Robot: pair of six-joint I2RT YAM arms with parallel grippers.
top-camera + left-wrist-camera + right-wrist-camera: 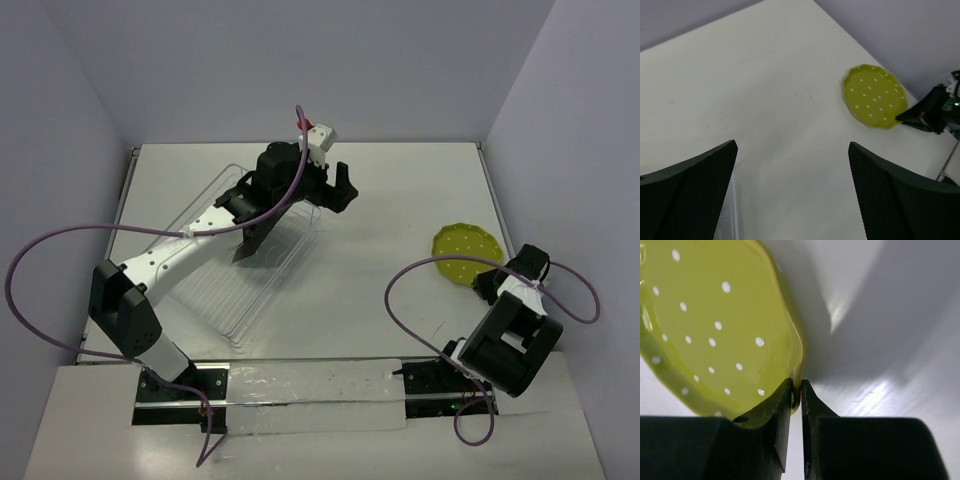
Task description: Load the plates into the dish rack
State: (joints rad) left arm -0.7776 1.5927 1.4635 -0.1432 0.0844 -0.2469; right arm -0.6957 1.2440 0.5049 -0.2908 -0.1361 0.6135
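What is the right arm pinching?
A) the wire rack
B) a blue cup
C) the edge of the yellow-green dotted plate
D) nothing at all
C: in the right wrist view, the jaws are shut on the rim of the yellow-green dotted plate.

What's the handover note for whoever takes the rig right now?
Left gripper: open, empty, above the far end of the dish rack.
Right gripper: shut on the rim of the yellow-green plate, on the table at right.
Done: no plate in the rack yet.
Left: lift and rack the yellow-green plate. Other plates not visible; check under the left arm.
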